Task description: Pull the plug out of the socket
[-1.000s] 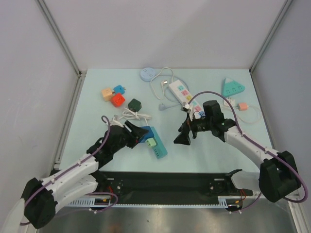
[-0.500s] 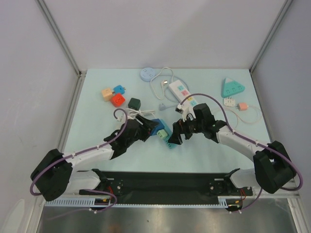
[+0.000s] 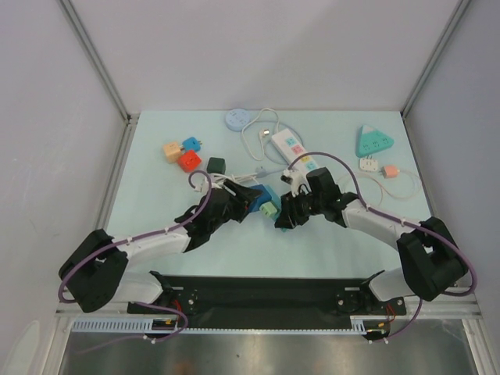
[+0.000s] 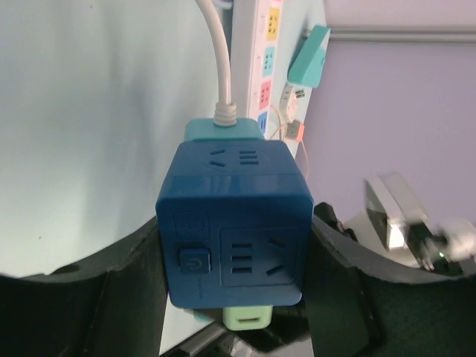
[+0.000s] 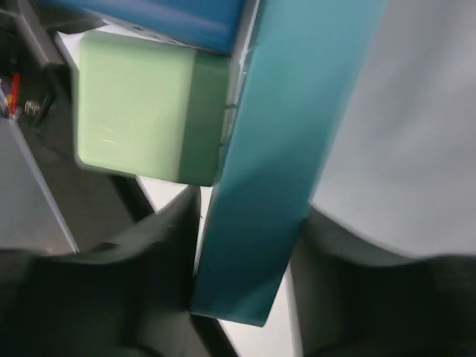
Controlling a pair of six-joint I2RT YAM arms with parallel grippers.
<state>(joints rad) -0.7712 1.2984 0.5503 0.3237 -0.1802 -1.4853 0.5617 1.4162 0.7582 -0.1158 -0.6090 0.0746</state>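
Left gripper (image 3: 251, 198): clamped tight on blue cube socket (image 4: 234, 216), fingers (image 4: 111, 297) on both side faces. Right gripper (image 5: 249, 245): pinched onto teal slab (image 5: 282, 134) behind cube. Green plug (image 4: 253, 318) seated in teal slab, next to cube. All at middle of table (image 3: 156, 211), just near of white power strip (image 3: 293, 150).

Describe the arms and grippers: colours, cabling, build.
The left arm and right arm both have white links with bulky black joint housings. A purple cable loops along each arm. The left gripper and right gripper are matte black, with two broad fingers. No markings or sleeves are visible.
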